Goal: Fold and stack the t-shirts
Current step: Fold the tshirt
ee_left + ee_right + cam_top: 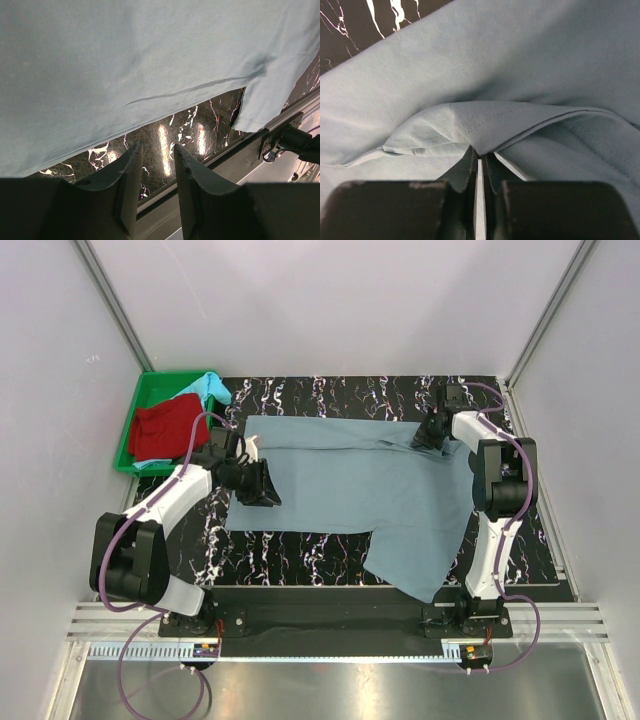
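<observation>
Left claw point(157, 148) half open, right claw point(480, 154) seemingly pinched shut

- The top external camera is looking down from above and behind the arms, holding the whole table point(300, 550) at a distance, bases at 6 o'clock.
- The left wrist camera is looking past the left gripper point(157, 150) at 6 o'clock, low and near, facing the table's near edge at 4 o'clock.
- The right wrist camera is pressing right in, right gripper point(479, 156) at 6 o'clock.
- All three are sharing the grey-blue t-shirt point(350, 485).
</observation>
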Robot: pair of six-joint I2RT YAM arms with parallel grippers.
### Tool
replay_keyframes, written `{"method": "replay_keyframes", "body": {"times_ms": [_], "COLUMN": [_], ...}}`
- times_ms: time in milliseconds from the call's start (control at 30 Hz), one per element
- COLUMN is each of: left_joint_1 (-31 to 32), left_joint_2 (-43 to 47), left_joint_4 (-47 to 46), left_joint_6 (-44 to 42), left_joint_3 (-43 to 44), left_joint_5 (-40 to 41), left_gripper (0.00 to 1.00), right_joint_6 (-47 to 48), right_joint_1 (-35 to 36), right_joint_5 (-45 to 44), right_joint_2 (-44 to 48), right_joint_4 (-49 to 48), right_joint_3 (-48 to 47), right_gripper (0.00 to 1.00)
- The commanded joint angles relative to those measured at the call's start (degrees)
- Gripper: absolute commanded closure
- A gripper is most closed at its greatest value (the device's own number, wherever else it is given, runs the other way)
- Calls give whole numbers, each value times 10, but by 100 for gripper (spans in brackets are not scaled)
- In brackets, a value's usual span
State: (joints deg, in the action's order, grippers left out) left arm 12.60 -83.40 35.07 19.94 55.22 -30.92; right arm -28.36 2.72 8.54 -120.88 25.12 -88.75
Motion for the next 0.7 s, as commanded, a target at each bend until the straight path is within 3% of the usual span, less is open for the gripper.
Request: {"method": "replay_keyframes", "body": {"times_ms": [0,133,433,667], "left_joint_1": [-2,-2,-2,-3], "left_joint_2": [9,12,10,8], "left_joint_4": [-3,-4,-7,-21], "left_joint_6": [0,-3,-5,2], "left_joint_3": [4,-1,-4,-14], "left_joint_5": [-12,-10,-12,-21], "left_gripper": [64,64,64,64], "right_joint_6": [-27,-59,-172,-252], "right_joint_1": [2,-2,-21,-22], "right_joint_5": [3,18,88,150], "right_joint_2": [15,38,115,138], "right_joint_4": [-21,-20,12,-17], "right_joint_3": [-19,-3,67,136], "right_gripper": [94,100,100,100]}}
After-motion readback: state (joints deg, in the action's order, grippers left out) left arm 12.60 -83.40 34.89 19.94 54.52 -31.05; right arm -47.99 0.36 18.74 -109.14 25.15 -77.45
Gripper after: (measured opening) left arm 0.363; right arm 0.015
